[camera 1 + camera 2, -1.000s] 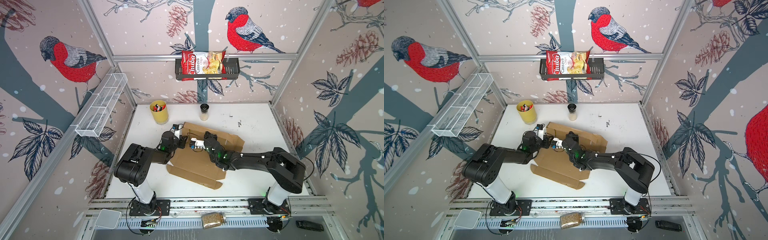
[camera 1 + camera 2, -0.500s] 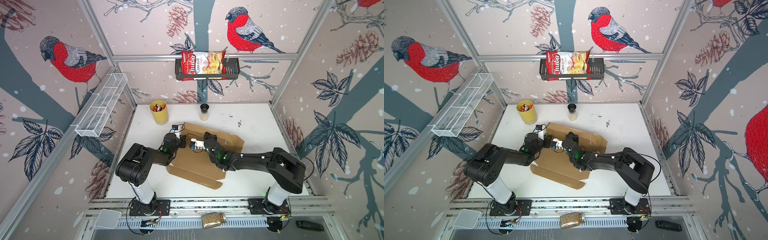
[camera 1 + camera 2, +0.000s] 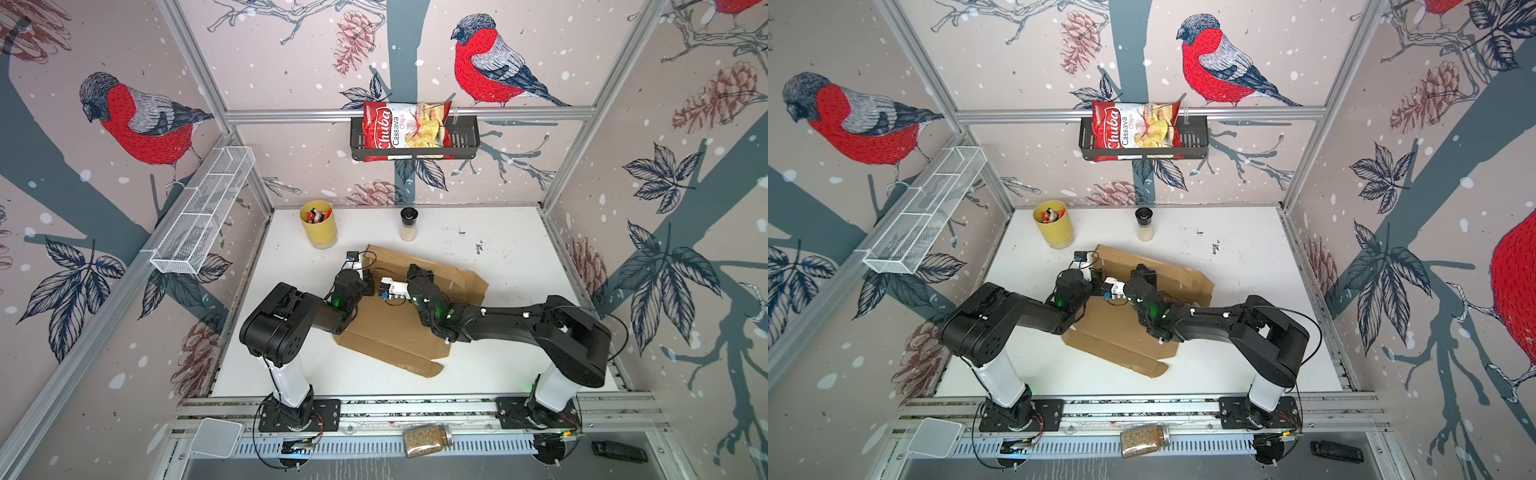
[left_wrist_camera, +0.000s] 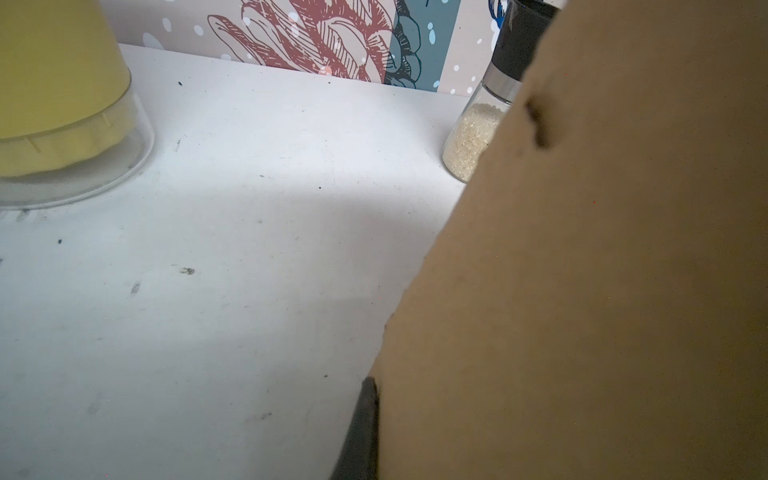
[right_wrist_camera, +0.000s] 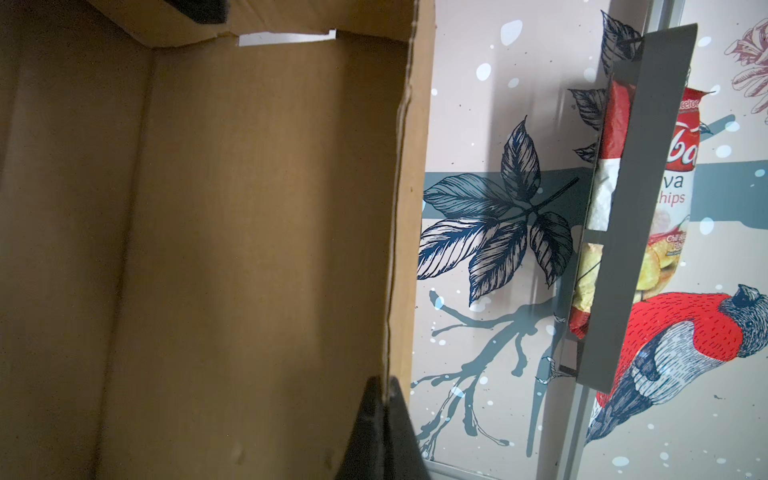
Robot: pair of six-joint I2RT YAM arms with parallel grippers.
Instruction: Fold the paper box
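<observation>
Paper box [image 3: 390, 332] sits mid-tabletop [image 3: 515, 266], with both arms covering its middle in both top views. My right tool [image 5: 384, 392] is pinching the raised wall's edge, which shows clearly in its wrist view. Left tool [image 3: 366, 278] is pressed together on the left flap. I see one finger [image 4: 362, 419]; the other is hidden behind cardboard.

Count: paper box [image 3: 390, 328] ×1. Arms ×2 — left arm [image 3: 291, 320], right arm [image 3: 536, 324]. Yellow cup [image 3: 319, 230] ×1, markers [image 3: 318, 216] in it too bunched to count. Shaker jar [image 3: 408, 226] ×1, chips bag [image 3: 405, 131] ×1. Baskets ×2 — black basket [image 3: 465, 141], white wire basket [image 3: 199, 216]. Grain jar [image 3: 428, 439] ×1, white pad [image 3: 216, 436] ×1.
</observation>
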